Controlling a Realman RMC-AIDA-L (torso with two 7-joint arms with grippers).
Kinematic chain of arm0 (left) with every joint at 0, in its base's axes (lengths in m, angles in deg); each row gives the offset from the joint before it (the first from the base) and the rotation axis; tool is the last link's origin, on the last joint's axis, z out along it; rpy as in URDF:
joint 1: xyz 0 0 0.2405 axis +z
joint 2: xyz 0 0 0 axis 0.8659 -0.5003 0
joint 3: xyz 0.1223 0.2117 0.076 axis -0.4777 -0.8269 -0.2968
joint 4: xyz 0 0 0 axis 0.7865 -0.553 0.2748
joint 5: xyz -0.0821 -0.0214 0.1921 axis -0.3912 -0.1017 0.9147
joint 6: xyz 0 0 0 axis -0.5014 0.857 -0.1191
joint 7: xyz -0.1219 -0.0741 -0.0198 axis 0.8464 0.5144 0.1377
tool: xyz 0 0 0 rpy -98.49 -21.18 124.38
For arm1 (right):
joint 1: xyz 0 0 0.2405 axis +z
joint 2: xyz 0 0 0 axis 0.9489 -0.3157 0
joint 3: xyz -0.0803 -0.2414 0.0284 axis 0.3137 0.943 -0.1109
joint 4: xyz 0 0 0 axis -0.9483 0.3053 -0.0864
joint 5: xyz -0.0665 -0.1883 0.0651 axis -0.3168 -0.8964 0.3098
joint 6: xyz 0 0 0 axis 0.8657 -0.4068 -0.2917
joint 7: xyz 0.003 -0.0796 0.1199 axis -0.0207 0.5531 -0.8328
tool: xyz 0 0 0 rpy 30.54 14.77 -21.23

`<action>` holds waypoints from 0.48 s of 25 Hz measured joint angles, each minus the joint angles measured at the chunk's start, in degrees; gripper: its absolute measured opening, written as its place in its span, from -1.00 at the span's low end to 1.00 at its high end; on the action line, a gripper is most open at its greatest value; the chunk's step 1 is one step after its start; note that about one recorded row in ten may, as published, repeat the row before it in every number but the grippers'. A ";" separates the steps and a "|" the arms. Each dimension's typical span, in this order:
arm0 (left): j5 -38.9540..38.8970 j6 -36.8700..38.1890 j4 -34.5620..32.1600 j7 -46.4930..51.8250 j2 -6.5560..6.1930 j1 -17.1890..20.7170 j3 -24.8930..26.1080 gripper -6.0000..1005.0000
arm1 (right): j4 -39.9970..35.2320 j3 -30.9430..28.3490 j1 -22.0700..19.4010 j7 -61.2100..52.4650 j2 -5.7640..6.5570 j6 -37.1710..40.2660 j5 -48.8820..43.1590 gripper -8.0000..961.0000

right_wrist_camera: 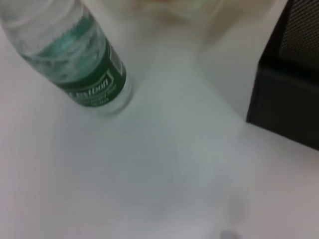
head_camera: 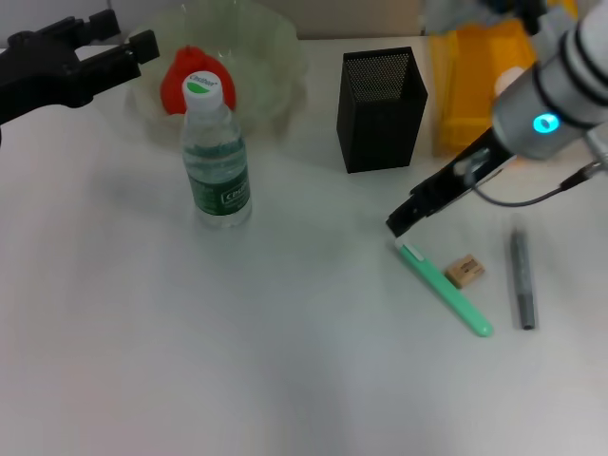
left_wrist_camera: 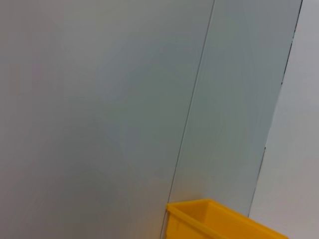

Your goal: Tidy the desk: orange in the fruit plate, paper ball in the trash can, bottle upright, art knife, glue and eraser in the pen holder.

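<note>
One bottle [head_camera: 216, 157], one orange [head_camera: 182, 81], one bowl [head_camera: 271, 57], one black mesh cup [head_camera: 381, 109], one yellow bin [head_camera: 475, 81], one green knife [head_camera: 445, 288], one eraser [head_camera: 465, 271], one grey pen [head_camera: 522, 280], two claws: left [head_camera: 104, 43], right [head_camera: 399, 224]

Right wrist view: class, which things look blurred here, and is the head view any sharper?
Right wrist view: the bottle and pen holder are soft and smeared. Head view: sharper, the bottle label legible in outline, the eraser crisp; only the right arm's top edge blurs. Left wrist view: flat wall, the trash can corner clear.
</note>
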 joint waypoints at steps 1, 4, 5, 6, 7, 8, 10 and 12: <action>0.00 -0.01 0.17 -0.06 -0.01 0.00 0.38 0.40 | 2.61 1.32 0.74 -0.24 -0.06 -1.40 -0.02 0.44; 0.00 -0.01 0.31 -0.09 0.03 0.05 0.91 0.40 | 4.90 2.62 1.32 -0.35 -0.13 -2.80 0.12 0.44; 0.00 -0.01 0.31 -0.09 0.03 0.05 0.91 0.40 | 5.79 3.18 1.50 -0.37 -0.15 -3.44 0.18 0.44; 0.00 0.00 0.34 -0.09 0.03 0.06 1.17 0.40 | 7.26 4.04 1.81 -0.41 -0.18 -4.45 0.24 0.44; 0.00 0.00 0.34 -0.09 0.03 0.06 1.17 0.40 | 7.26 4.04 1.81 -0.41 -0.18 -4.45 0.24 0.44; 0.00 0.00 0.34 -0.10 0.03 0.07 1.29 0.40 | 8.54 4.42 2.13 -0.47 -0.19 -5.25 0.24 0.44; 0.00 0.00 0.34 -0.10 0.03 0.08 1.31 0.40 | 9.01 4.58 2.24 -0.50 -0.19 -5.63 0.24 0.44; 0.00 0.01 0.34 -0.10 0.02 0.08 1.36 0.40 | 10.19 5.27 2.33 -0.52 -0.19 -6.93 0.21 0.42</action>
